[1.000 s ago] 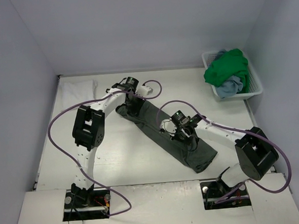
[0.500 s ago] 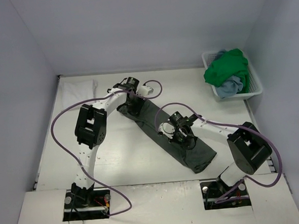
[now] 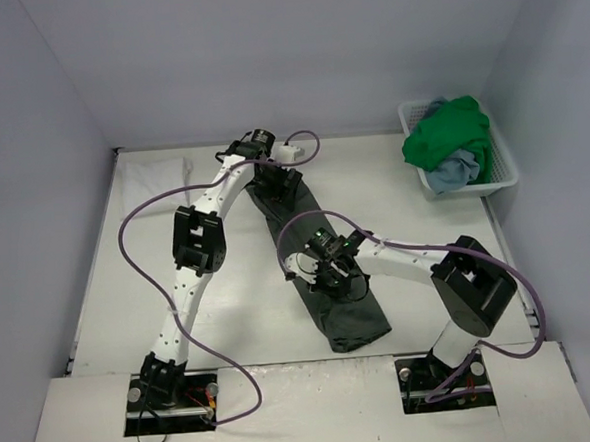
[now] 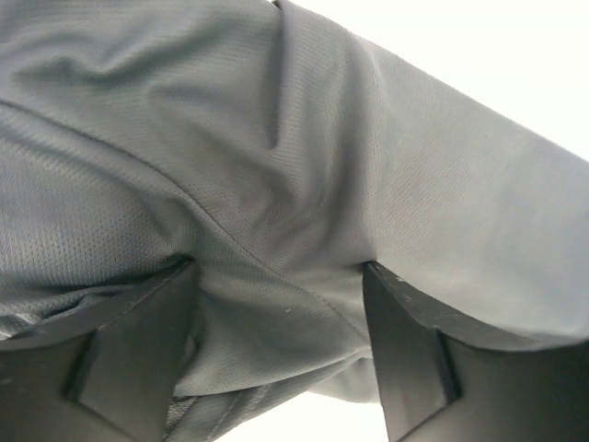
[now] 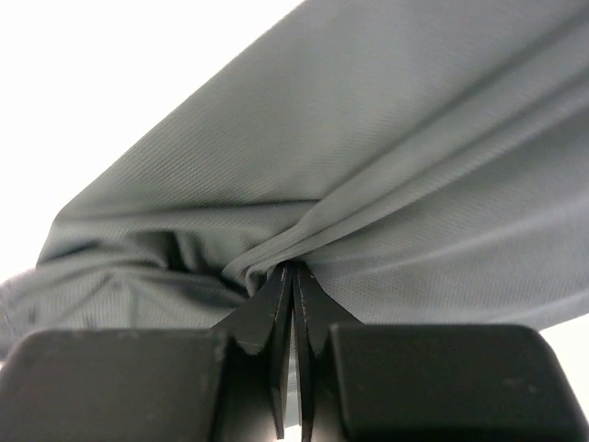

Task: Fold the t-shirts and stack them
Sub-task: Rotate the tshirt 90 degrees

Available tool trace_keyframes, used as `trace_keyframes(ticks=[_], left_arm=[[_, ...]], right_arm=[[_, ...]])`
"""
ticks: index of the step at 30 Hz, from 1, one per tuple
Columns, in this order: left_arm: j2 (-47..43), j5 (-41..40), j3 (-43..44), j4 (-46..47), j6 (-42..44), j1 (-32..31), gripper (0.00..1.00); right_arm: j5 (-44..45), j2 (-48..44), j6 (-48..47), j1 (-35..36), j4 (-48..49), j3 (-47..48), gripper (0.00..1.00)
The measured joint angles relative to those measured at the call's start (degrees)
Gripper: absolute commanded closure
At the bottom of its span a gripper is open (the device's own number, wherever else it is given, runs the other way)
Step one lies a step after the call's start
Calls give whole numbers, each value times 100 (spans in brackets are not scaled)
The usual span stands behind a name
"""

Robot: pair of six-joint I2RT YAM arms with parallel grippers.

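The dark olive-grey t-shirt [image 3: 348, 318] lies as a long narrow strip down the middle of the table. My left gripper [image 3: 273, 186] is over its far end and stands open; the cloth [image 4: 276, 138] bulges between the spread fingers [image 4: 419, 354] without being pinched. My right gripper [image 3: 329, 277] is at the strip's middle, shut on a pulled-up fold of the same shirt [image 5: 414, 184], and the fold runs into the fingertips [image 5: 293, 269]. A folded white t-shirt [image 3: 157, 175] rests at the far left. The bright green t-shirt [image 3: 450, 136] and the light blue t-shirt [image 3: 452, 174] sit bunched in the basket.
The white slatted basket [image 3: 503, 164] stands at the far right against the wall. Purple cables loop off both arms above the table. Grey walls close in the table at the left, back and right.
My left gripper has opened and let go of the dark shirt's far end while moving toward the back. My right gripper has dragged the shirt leftward, so the strip now runs steeper.
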Motion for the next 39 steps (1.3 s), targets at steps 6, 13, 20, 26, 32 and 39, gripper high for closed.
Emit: trace_keyframes(ticks=[6, 13, 20, 26, 32, 39], left_arm=[[619, 669, 1128, -382, -520, 195, 23], [782, 1095, 1366, -450, -776, 317, 16], [785, 1143, 1366, -417, -898, 328, 15], [699, 916, 1235, -260, -1102, 321, 15], [774, 363, 1432, -184, -1150, 293, 15], [800, -341, 1506, -192, -1165, 203, 15]], right_arm=[[-118, 385, -7, 188, -46, 411, 100], [-225, 922, -52, 188, -254, 1060, 100], [-295, 1554, -83, 212, -286, 1899, 100], [-308, 1679, -59, 328, -181, 2074, 100], [-310, 1467, 39, 590, -9, 1762, 100], [-175, 1228, 234, 885, 50, 1462, 97]])
